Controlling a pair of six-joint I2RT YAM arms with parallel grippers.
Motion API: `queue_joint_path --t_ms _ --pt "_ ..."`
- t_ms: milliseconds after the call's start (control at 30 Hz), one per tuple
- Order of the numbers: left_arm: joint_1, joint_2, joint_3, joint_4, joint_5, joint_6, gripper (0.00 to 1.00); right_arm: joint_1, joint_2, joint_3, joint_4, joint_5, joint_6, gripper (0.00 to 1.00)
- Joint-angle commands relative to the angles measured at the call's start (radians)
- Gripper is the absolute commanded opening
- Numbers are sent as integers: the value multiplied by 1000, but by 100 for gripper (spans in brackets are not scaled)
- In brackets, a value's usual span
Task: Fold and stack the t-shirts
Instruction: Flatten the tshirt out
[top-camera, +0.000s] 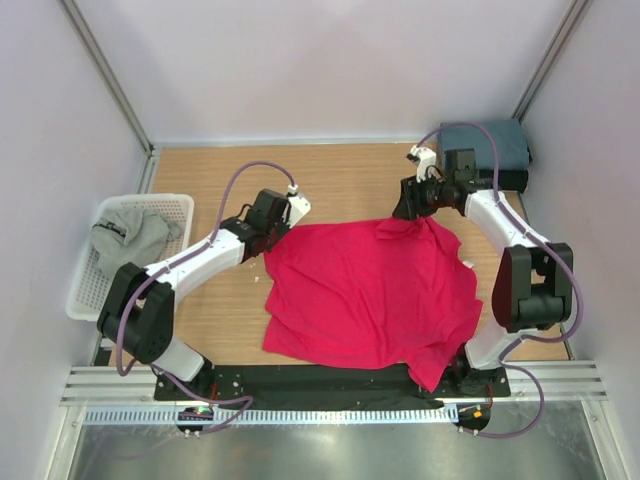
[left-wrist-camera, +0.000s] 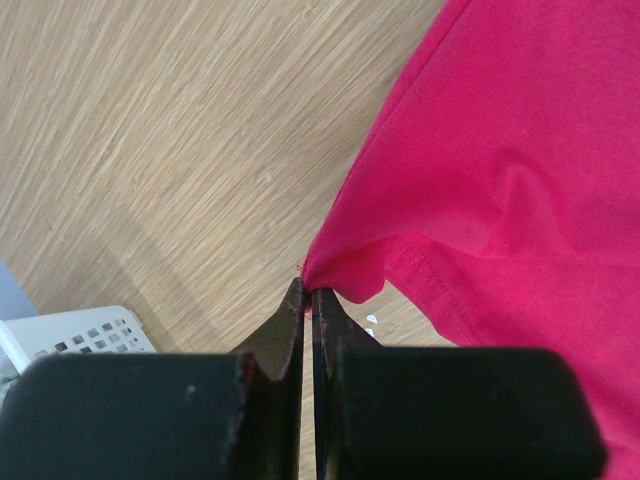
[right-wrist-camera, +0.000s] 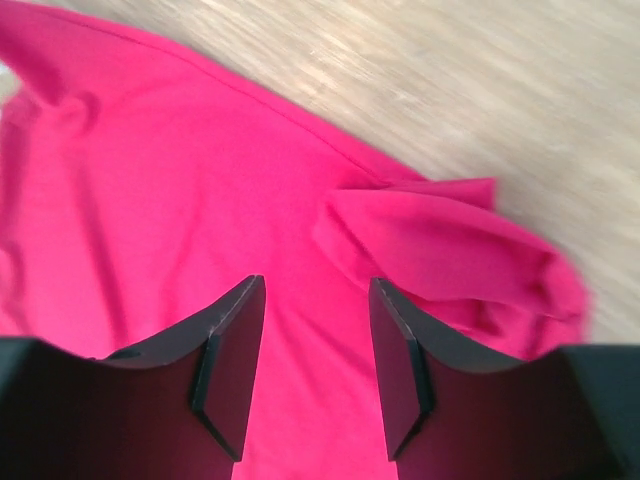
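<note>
A crimson-red t-shirt (top-camera: 375, 295) is spread on a wooden table. Its far left corner is pinched by the left gripper (left-wrist-camera: 307, 300). Over its far right corner the right gripper (right-wrist-camera: 315, 285) is held with fingers spread and nothing between them. That corner is doubled over, so a crooked fold is likely unless it is flattened. Left of the red shirt, a grey t-shirt (top-camera: 135, 235) is bundled in a basket (top-camera: 85, 290). No writing can be read.

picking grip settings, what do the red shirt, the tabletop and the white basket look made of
Red shirt: soft matte knit cloth, likely cotton; it wrinkles, drapes and shows a stitched hem. Tabletop: wood or wood-look laminate, with pale streaky grain. White basket: probably rigid plastic, with moulded mesh holes.
</note>
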Motion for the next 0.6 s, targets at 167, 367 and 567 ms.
queue_joint_path --t_ms 167,367,567 --pt "2 -35 -6 39 24 -36 0 117 -108 20 -142 348 -546 54" --pt "2 -35 -18 50 30 -43 0 279 -105 -89 -29 532 -596 50" --pt "2 -47 -29 47 39 -51 0 357 68 20 -30 565 -455 43"
